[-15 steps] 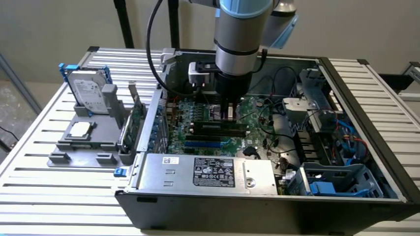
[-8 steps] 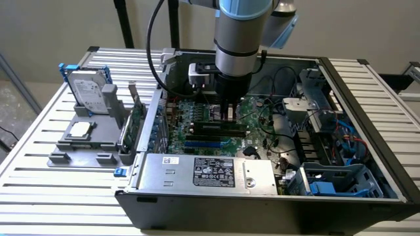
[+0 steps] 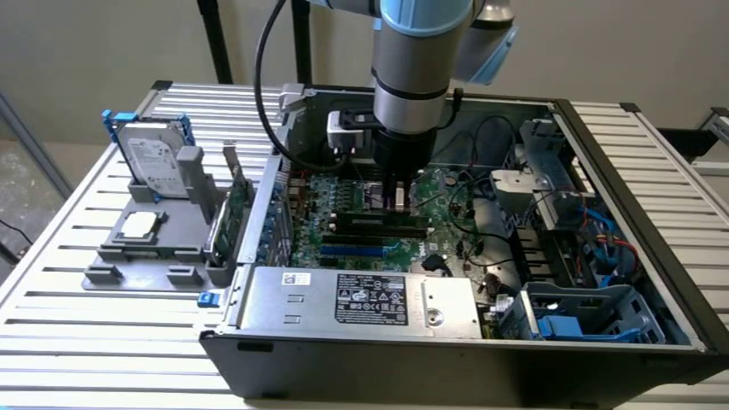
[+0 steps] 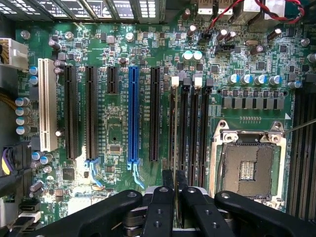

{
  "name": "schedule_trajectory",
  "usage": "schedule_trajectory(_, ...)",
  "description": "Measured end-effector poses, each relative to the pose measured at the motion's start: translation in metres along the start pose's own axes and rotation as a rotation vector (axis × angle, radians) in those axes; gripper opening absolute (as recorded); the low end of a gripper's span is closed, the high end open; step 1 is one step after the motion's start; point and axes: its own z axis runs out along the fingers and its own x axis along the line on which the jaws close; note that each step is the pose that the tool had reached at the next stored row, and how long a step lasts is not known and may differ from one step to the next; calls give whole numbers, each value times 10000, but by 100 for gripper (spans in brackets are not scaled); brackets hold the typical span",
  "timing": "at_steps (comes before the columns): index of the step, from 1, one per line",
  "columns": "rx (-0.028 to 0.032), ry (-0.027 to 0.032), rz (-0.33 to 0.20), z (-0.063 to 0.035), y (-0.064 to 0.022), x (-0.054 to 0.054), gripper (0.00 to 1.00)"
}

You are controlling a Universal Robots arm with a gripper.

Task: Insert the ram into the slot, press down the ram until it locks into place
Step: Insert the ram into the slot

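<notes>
Plain beige wall (image 3: 638, 43) behind, evenly lit. Silver slatted aluminium-profile table (image 3: 57, 231) spans scene. Two black vertical posts (image 3: 217, 38) rise behind table's far edge. Grey speckled floor (image 3: 20, 184) at exterior view's left.

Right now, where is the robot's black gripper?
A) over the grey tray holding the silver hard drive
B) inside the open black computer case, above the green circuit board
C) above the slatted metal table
B: the gripper reaches down into the case, over the circuit board.
</notes>
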Motion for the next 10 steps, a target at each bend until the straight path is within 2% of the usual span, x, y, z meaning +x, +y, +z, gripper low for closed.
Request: schedule_trajectory(10,-1,3,0,14,7,3,13)
